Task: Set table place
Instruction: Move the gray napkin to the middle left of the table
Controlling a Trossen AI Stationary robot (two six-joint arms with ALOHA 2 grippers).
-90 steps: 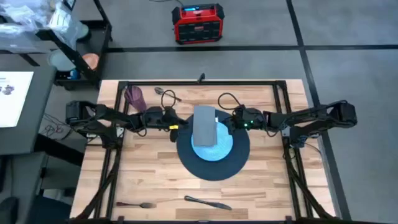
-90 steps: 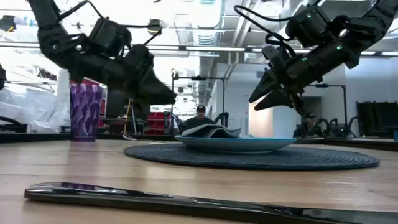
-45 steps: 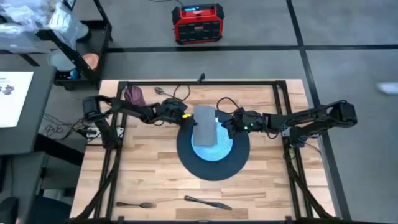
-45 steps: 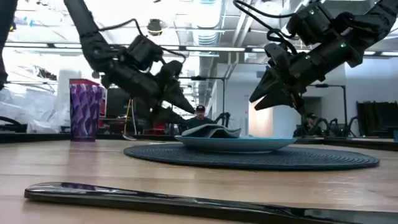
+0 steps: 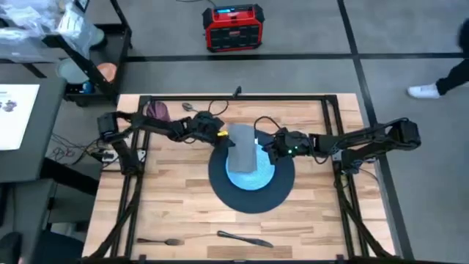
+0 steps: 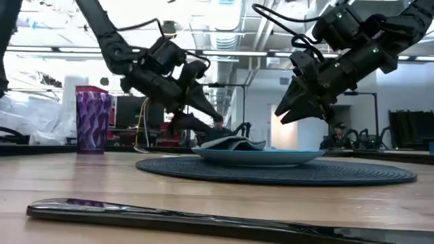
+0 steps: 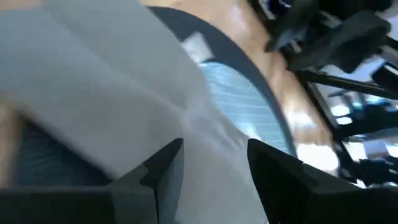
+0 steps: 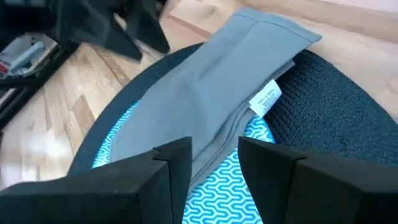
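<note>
**Place mat centred, both grippers over the napkin**

The place point(image 5: 253, 192) lies mid-table point(image 5: 183, 213), wood clear around its rim. Far left stands a purple cup point(image 6: 92, 120). The left gripper point(image 5: 220, 138) hangs at the folded grey napkin's point(image 5: 241, 147) far-left edge, fingers parted, seemingly holding nothing. The napkin crosses the light blue plate point(image 5: 256, 176). The right gripper point(image 5: 265, 147) hovers just right of it, open, empty. A knife point(image 5: 245, 238) lies along the near edge.

Napkin point(image 5: 241, 149) lies on plate point(image 5: 256, 176), plate on mat point(image 5: 249, 196), mid-table point(image 5: 176, 205); cup point(image 5: 157, 111) behind left, knife point(image 5: 244, 237) at front.
</note>
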